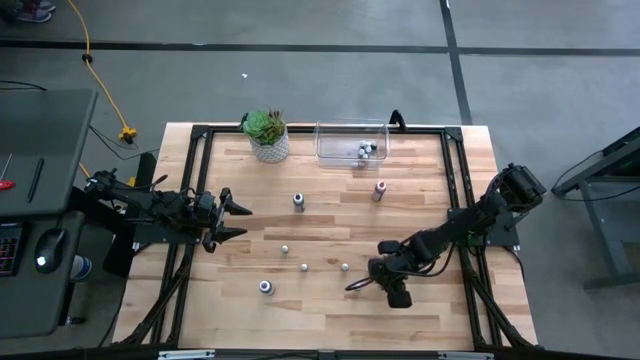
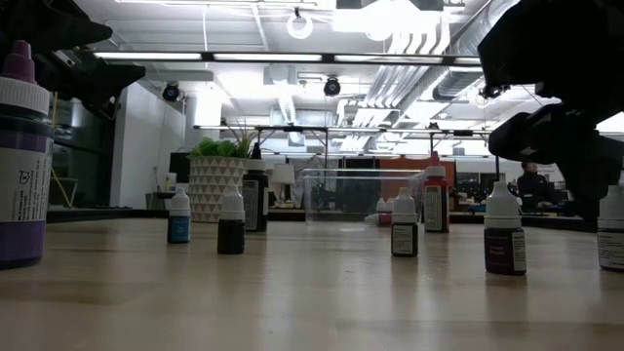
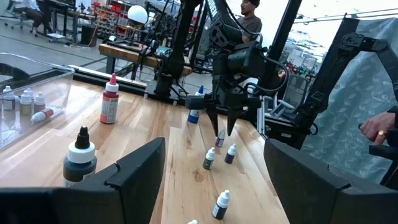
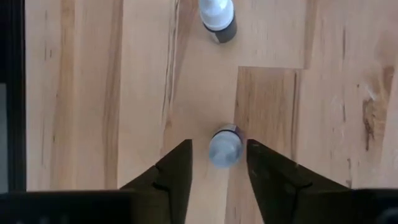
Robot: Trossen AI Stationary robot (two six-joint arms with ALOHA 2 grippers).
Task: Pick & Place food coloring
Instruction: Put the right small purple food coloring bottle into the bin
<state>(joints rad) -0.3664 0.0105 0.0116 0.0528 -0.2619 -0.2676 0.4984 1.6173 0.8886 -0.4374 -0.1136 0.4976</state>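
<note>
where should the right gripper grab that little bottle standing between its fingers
Grip the small bottle across its round body just below the pale cap, coming straight down from above. It stands upright, apart from the next bottle, and the right gripper already straddles it with one finger each side.

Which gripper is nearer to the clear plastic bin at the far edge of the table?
Neither clearly. The left gripper is off to the left of the clear bin; the right gripper is near the front edge, similarly far away.
</note>
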